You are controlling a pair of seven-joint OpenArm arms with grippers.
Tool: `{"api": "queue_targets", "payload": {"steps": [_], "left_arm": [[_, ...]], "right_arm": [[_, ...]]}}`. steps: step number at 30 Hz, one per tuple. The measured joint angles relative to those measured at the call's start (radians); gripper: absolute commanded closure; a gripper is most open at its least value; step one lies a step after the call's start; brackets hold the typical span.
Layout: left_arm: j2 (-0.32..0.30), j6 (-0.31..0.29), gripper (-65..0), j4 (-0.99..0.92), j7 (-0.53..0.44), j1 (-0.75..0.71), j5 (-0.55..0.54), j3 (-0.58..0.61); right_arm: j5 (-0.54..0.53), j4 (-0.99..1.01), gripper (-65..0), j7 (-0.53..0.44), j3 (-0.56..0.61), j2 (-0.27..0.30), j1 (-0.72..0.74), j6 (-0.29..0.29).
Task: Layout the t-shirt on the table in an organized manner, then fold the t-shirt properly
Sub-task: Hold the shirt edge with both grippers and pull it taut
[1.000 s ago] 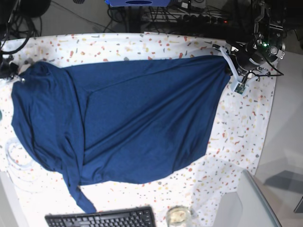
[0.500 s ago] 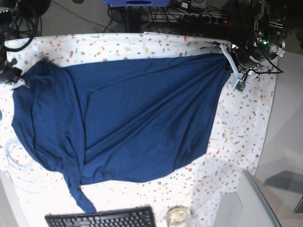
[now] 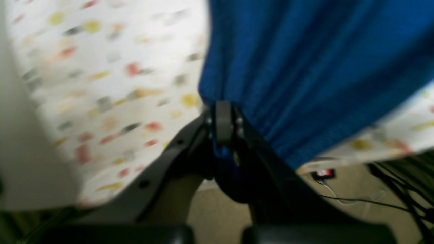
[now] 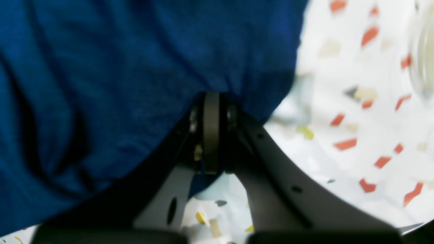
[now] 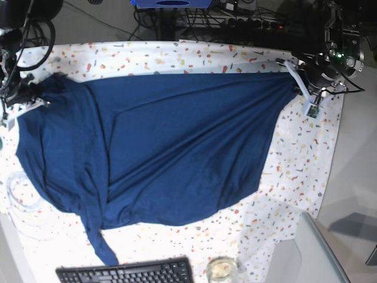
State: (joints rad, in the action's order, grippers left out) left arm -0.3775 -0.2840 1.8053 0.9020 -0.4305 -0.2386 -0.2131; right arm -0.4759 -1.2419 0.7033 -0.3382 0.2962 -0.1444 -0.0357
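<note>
T-shirt (image 5: pixel 165 147) on table (image 5: pixel 294 159)

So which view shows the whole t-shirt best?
The base view: the t-shirt lies spread on the table, stretched between both pincers. The left wrist view shows only bunched fabric clamped in the left pincer; the right wrist view shows the same at the right pincer.
</note>
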Motion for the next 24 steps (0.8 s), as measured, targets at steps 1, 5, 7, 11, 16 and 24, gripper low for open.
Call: {"api": "queue_targets", "payload": {"steps": [1, 5, 7, 11, 16, 24], "left_arm": [[-0.002, 0.000, 0.0, 0.000, 0.001, 0.001, -0.001, -0.010], [-0.002, 0.000, 0.0, 0.000, 0.000, 0.000, -0.002, -0.013], [-0.002, 0.000, 0.0, 0.000, 0.003, 0.000, -0.002, -0.007], [0.016, 0.000, 0.0, 0.000, 0.003, 0.001, 0.000, -0.004], [0.039, 0.000, 0.0, -0.001, 0.003, -0.001, -0.003, -0.001], [0.037, 0.000, 0.0, -0.001, 0.003, -0.002, -0.004, -0.002]], "right_arm": [[0.000, 0.001, -2.0, -0.007, 0.000, 0.000, -0.003, 0.001], [0.000, 0.001, -2.0, -0.021, 0.002, 0.035, -0.028, 0.002], [0.003, 0.000, -2.0, -0.019, -0.003, 0.039, -0.037, 0.002], [-0.010, -0.055, -2.0, -0.007, -0.001, 0.029, -0.058, 0.002], [-0.014, -0.251, -3.0, -0.022, -0.193, -0.089, -0.127, -0.004], [-0.001, -0.209, -40.7, -0.024, -0.429, -0.234, -0.085, -0.274]]}}
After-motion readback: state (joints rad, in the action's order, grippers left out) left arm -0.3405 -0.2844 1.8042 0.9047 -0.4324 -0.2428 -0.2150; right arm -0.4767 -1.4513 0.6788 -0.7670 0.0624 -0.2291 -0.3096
